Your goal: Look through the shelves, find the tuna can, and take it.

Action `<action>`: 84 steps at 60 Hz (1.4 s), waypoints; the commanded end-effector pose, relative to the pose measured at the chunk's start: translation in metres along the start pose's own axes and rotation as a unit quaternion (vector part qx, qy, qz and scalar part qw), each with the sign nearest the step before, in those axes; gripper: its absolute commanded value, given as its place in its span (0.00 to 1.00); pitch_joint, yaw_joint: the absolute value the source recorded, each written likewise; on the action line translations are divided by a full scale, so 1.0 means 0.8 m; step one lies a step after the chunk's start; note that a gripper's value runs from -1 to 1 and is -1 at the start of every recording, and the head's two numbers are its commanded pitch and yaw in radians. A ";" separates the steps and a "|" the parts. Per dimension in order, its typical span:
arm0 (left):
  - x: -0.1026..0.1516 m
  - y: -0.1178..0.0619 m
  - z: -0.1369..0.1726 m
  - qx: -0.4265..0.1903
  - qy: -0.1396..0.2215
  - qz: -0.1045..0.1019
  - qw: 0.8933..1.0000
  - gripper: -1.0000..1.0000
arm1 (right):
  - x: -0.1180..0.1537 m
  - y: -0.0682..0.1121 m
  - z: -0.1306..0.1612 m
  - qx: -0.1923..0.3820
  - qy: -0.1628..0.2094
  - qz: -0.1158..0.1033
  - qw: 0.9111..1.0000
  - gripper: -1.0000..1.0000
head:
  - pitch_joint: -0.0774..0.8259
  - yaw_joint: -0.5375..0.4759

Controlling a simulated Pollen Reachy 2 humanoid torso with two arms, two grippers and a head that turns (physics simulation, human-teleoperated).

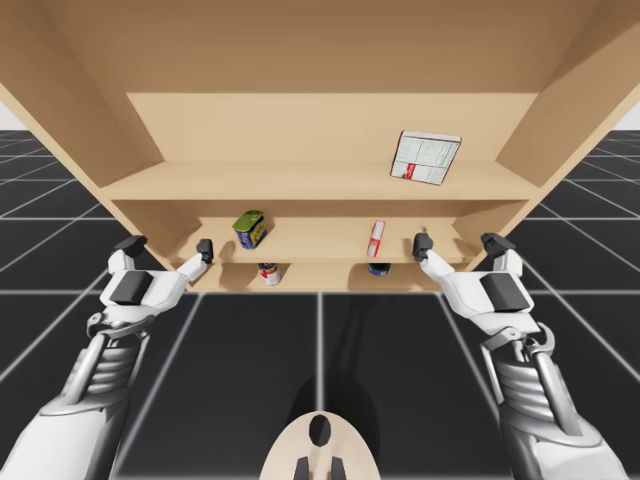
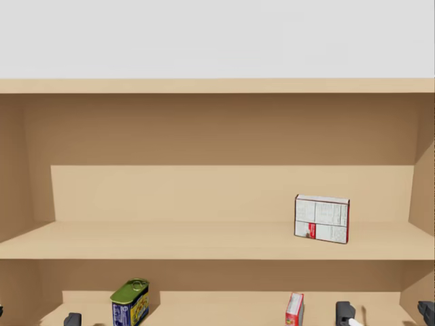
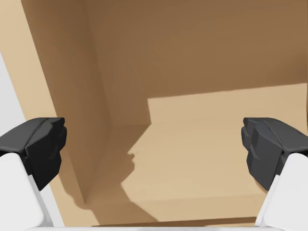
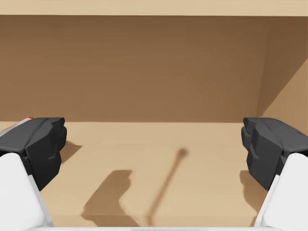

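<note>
Search should drop lower: the dark can (image 1: 378, 268) down there is perhaps tuna. Left gripper (image 1: 167, 246) and right gripper (image 1: 457, 243) hang released, empty.

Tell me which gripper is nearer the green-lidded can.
Left. My left gripper sits open left of the green-lidded can; my right gripper is across the shelf, past the red box.

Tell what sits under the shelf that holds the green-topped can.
A red-and-white can and a dark blue thing peek out below it; the shelf covers their tops and the rest of that level.
</note>
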 end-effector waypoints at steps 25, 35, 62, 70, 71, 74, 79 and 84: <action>0.006 -0.004 0.010 -0.003 -0.013 -0.006 1.000 0.00 | -0.001 0.004 0.001 0.001 0.001 -0.001 1.000 0.00 | 0.31 0.54; 0.017 -0.007 0.021 -0.007 -0.032 -0.008 0.999 0.00 | -0.004 0.006 -0.001 0.000 0.004 0.003 1.000 0.00 | 0.45 0.51; 0.037 -0.021 0.046 -0.027 -0.058 -0.018 0.998 0.00 | -0.009 0.010 -0.004 -0.001 0.005 0.006 1.000 0.00 | 0.68 0.35; 0.040 -0.023 0.050 -0.031 -0.063 -0.018 0.997 0.00 | -0.008 0.014 -0.001 0.014 0.009 -0.006 1.000 0.00 | 0.72 0.33; 0.040 -0.023 0.050 -0.031 -0.063 -0.017 0.997 0.00 | -0.008 0.014 0.000 0.016 0.007 -0.005 1.000 0.00 | 0.72 0.32; 0.040 -0.022 0.050 -0.032 -0.064 -0.017 0.997 0.00 | -0.006 0.017 0.006 0.029 0.012 -0.008 0.999 0.00 | 0.73 0.32; 0.040 -0.021 0.049 -0.032 -0.063 -0.016 0.997 0.00 | -0.004 0.024 0.021 0.041 0.022 -0.028 0.999 0.00 | 0.73 0.32; 0.041 -0.022 0.050 -0.030 -0.063 -0.015 0.997 0.00 | -0.002 0.032 0.041 0.057 0.041 -0.039 0.997 0.00 | 0.73 0.32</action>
